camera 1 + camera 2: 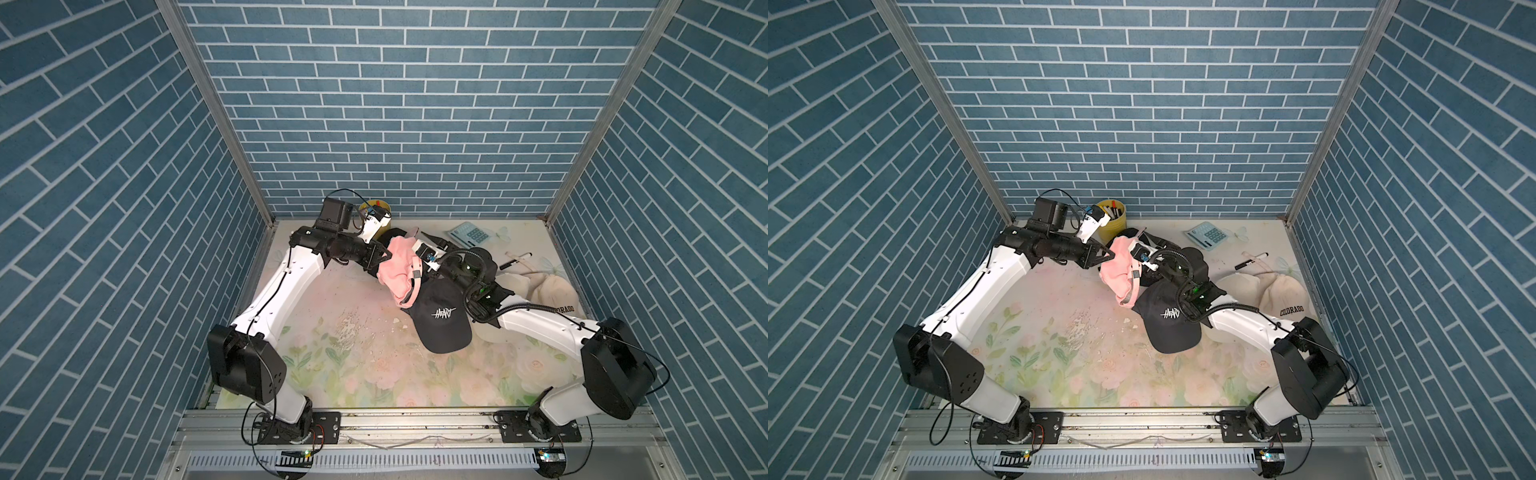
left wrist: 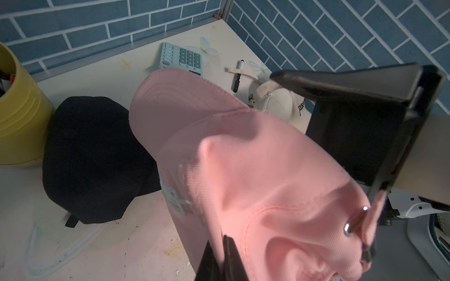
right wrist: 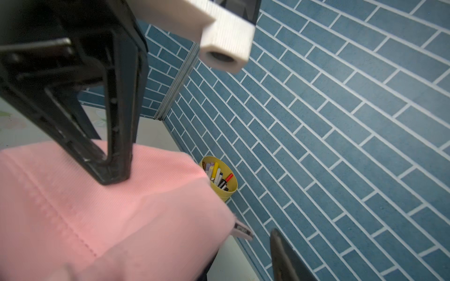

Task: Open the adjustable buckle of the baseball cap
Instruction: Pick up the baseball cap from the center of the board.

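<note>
Two hazards under a skewed pull, left pincer (image 1: 387,257) pinching pink cap (image 1: 397,272), right pincer (image 1: 419,258) part open, seemingly by buckle (image 2: 355,220): fabric slipping, strap (image 2: 377,209) jamming.

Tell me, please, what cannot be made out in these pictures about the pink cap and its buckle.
Metal buckle: blurred near the left wrist view's edge, half behind a fold of the pink cap; open or closed unclear. Too small in both top views.
Right gripper: the right wrist view shows one finger; the cap covers the rest in that view.
White embroidery: creased, seen slantwise in the left wrist view; unreadable.
</note>
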`<move>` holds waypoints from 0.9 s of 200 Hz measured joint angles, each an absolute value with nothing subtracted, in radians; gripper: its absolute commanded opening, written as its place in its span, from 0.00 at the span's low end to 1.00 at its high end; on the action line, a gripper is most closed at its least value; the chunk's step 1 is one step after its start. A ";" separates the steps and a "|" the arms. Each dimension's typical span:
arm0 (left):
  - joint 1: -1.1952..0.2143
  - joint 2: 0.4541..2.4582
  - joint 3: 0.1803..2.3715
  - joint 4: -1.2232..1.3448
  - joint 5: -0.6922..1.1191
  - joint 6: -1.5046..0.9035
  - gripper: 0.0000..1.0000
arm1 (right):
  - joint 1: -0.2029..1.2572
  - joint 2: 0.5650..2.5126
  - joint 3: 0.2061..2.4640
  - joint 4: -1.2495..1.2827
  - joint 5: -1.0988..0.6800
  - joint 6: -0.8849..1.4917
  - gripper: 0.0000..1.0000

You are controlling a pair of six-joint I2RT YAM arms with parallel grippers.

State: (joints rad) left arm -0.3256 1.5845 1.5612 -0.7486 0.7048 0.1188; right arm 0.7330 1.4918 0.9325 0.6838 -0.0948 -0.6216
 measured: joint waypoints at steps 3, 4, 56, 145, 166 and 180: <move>-0.326 1.588 1.561 -0.749 0.705 0.119 0.05 | 0.733 1.490 0.933 0.681 -0.096 -0.620 0.51; -0.326 1.589 1.561 -0.750 0.705 0.119 0.05 | 0.733 1.489 0.933 0.680 -0.097 -0.619 0.51; -0.326 1.601 1.561 -0.752 0.732 0.120 0.05 | 0.733 1.472 0.939 0.564 -0.179 -0.612 0.49; -0.324 1.645 1.570 -0.789 0.786 0.120 0.03 | 0.779 1.474 0.990 0.437 -0.224 -0.744 0.99; -0.323 1.666 1.572 -0.799 0.796 0.120 0.03 | 0.781 1.479 1.003 0.412 -0.201 -0.769 0.99; -0.323 1.672 1.572 -0.803 0.802 0.120 0.03 | 0.781 1.480 1.003 0.410 -0.195 -0.775 0.99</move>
State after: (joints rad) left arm -0.3225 1.6722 1.5723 -0.8032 0.8024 0.1200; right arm 0.7807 1.4796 1.0031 0.4095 -0.1951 -0.7753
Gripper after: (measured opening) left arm 0.083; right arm 0.992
